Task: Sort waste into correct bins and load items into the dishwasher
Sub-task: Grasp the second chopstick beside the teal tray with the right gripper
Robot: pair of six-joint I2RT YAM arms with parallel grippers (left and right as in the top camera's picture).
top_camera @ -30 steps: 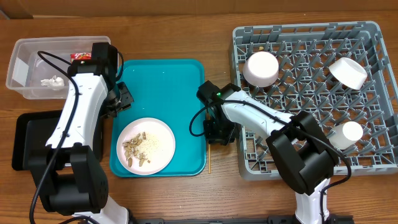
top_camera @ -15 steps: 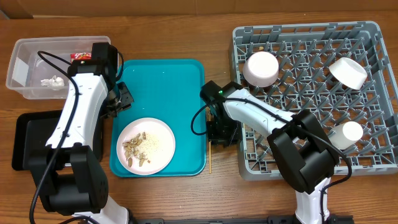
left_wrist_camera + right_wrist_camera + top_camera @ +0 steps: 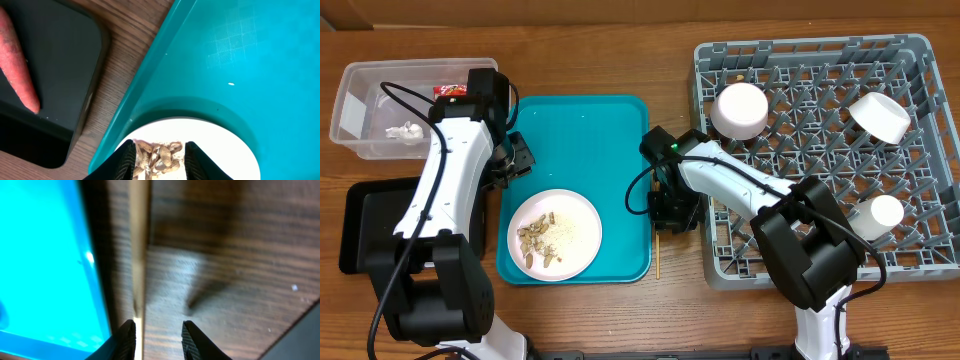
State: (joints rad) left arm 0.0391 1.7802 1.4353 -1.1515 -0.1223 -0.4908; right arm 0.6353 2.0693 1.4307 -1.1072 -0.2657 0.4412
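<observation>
A white plate (image 3: 575,228) with beige food scraps (image 3: 537,243) sits at the front of the teal tray (image 3: 590,140). My left gripper (image 3: 520,158) hangs open above the tray's left edge; in the left wrist view its fingers (image 3: 125,161) frame the scraps (image 3: 159,152) without touching them. A carrot (image 3: 17,60) lies in the black tray (image 3: 60,60). The clear tub (image 3: 360,100) holds a tissue (image 3: 405,130) and a red wrapper (image 3: 450,90). My right gripper (image 3: 670,218) is low and open over a chopstick (image 3: 139,240), which lies on the wood just inside its left finger.
The grey dish rack (image 3: 920,250) fills the right side, holding two white bowls (image 3: 740,110) (image 3: 880,115) and a cup (image 3: 882,215). The chopstick's (image 3: 658,258) end shows in the narrow strip of table between the teal tray and the rack.
My right gripper shifted slightly right, then back, staying over the chopstick. The left arm has not moved.
</observation>
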